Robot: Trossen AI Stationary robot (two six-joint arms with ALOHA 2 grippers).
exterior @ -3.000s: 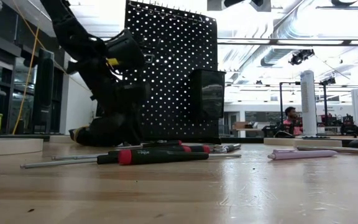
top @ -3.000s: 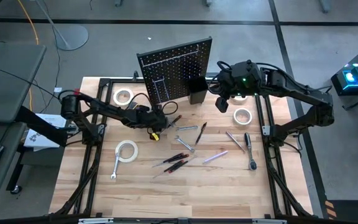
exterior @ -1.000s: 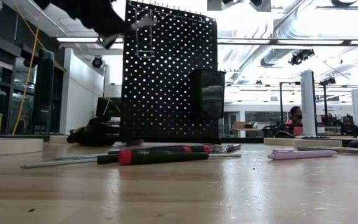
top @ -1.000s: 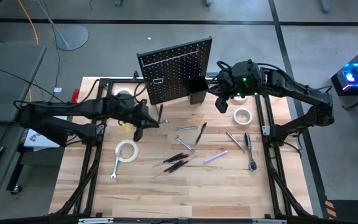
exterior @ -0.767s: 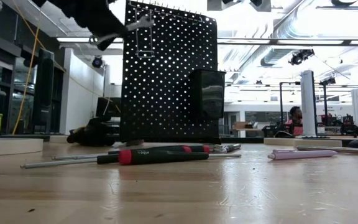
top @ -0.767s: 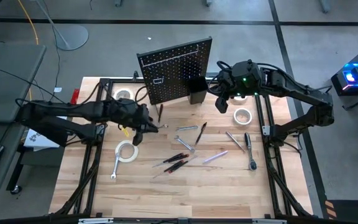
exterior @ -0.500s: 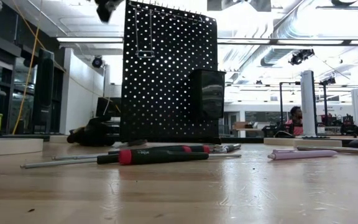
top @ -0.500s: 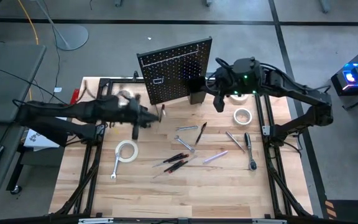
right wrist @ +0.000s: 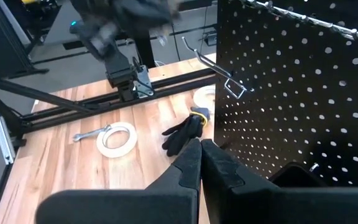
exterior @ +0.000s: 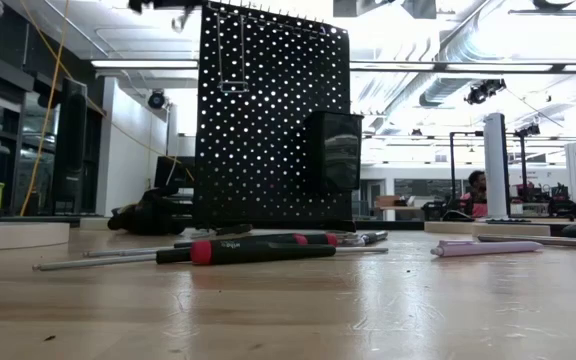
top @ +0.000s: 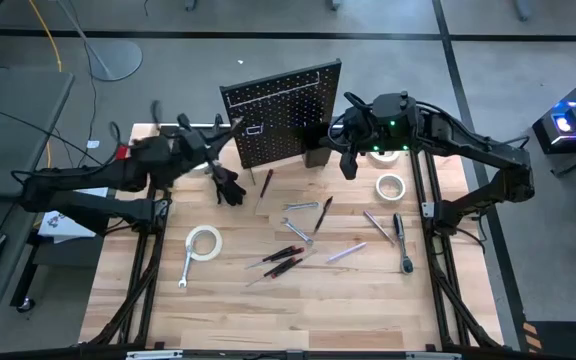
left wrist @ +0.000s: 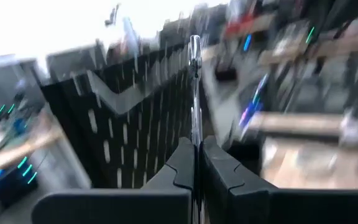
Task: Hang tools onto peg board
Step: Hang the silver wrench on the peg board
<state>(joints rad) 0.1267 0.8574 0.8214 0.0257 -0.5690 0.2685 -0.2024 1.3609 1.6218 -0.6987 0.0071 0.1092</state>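
The peg board (top: 283,110) stands upright at the far edge of the table (top: 268,300), with a small black bin (top: 317,150) fixed to its front face (a wire hook (exterior: 233,62) hangs high on the same face).

Left gripper (left wrist: 196,163): raised in front of the peg board's left end, fingers pressed together on a slim silver tool (left wrist: 195,87) that stands up from between them. The tool's type cannot be told through the motion blur.

Right gripper (right wrist: 199,155): held just beside the peg board's right end, next to the bin, fingers closed with nothing visible between them.

The remaining tools lie on the table in front of the peg board:
- a dark screwdriver (top: 266,181) nearest the board;
- silver wrenches (top: 299,206) and further screwdrivers (top: 280,259) farther out;
- a purple tool (top: 346,251) and a ratchet (top: 401,241) off toward the board's right;
- one tape roll (top: 204,242) out from the board's left end, with a wrench (top: 185,270) beside it, and another tape roll (top: 391,186) out from the right end.
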